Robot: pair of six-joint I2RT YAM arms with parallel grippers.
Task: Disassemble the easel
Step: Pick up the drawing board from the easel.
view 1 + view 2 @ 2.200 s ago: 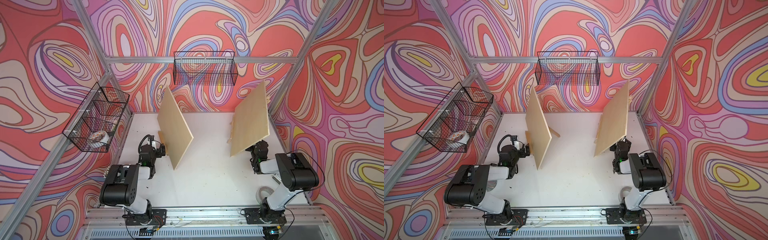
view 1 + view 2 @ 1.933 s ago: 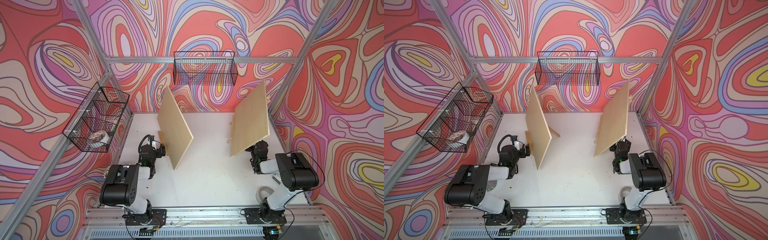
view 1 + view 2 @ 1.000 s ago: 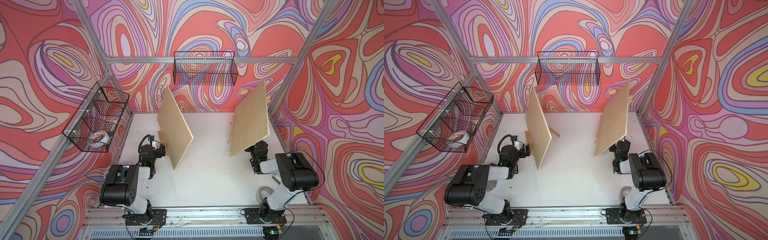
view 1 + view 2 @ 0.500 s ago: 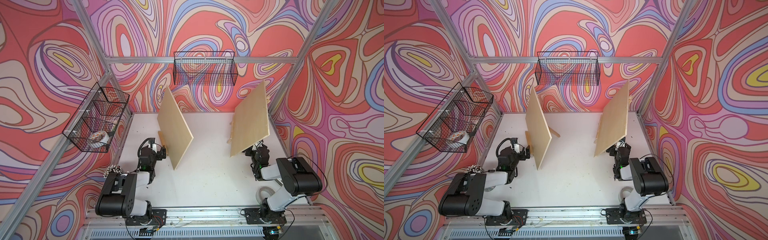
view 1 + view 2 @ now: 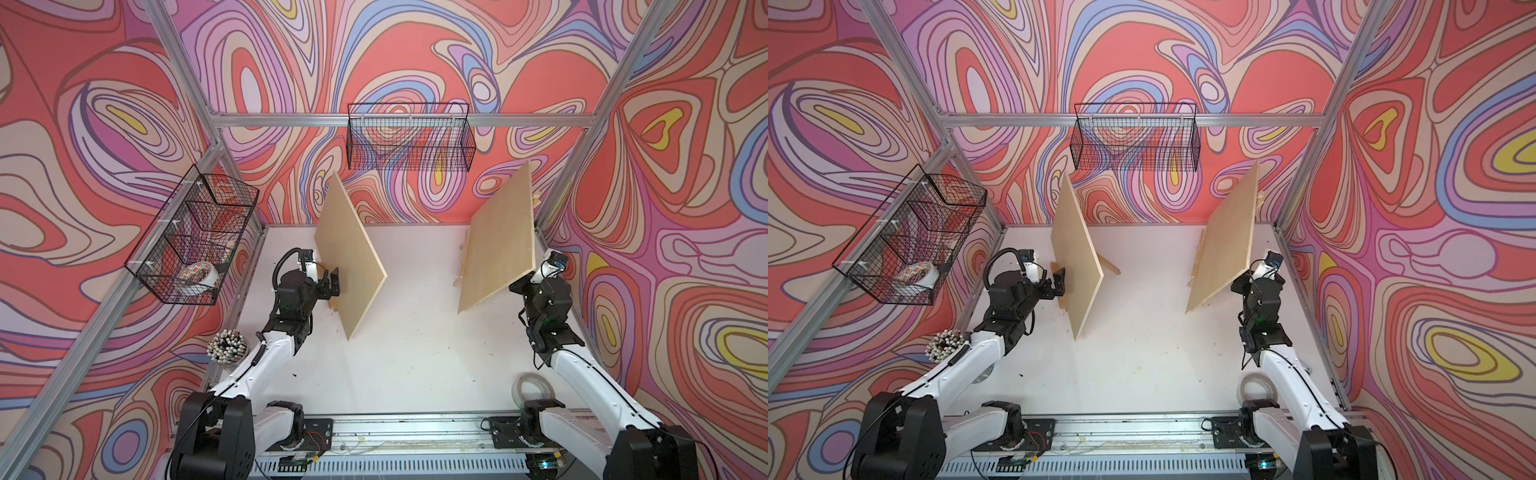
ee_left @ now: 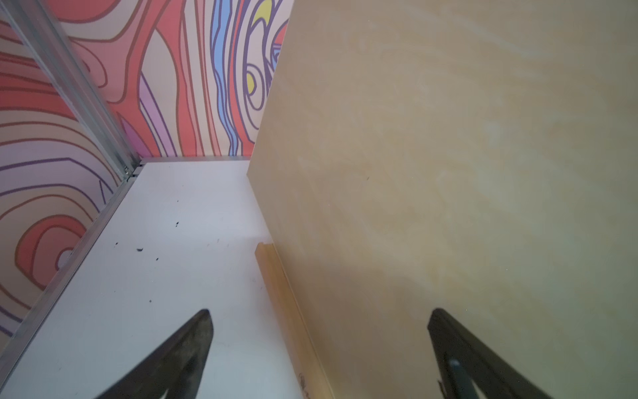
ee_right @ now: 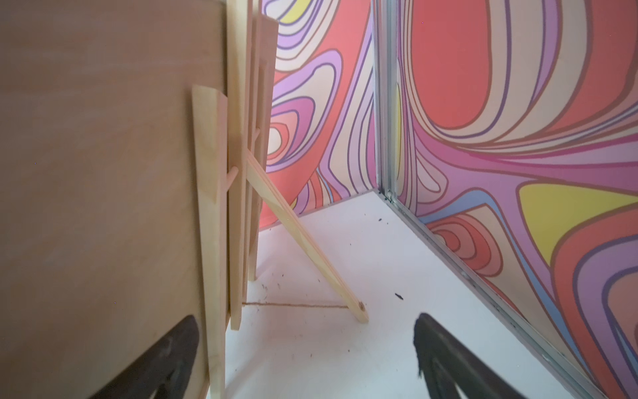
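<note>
The white table [image 5: 415, 353] sits inside walls full of red and purple swirls. Two easels stand on it, well apart. The left board [image 5: 349, 257] hides most of the left easel [image 6: 286, 311]; only one leg [image 5: 1111, 266] pokes out behind. The left end effector [image 5: 333, 282] is just beside it, jaws wide apart, holding nothing. The right easel [image 7: 238, 207] stands near the right wall, behind the right board [image 5: 498, 249]. The right end effector [image 7: 303, 345] is let go too. Its tips are hard to see in both top views
</note>
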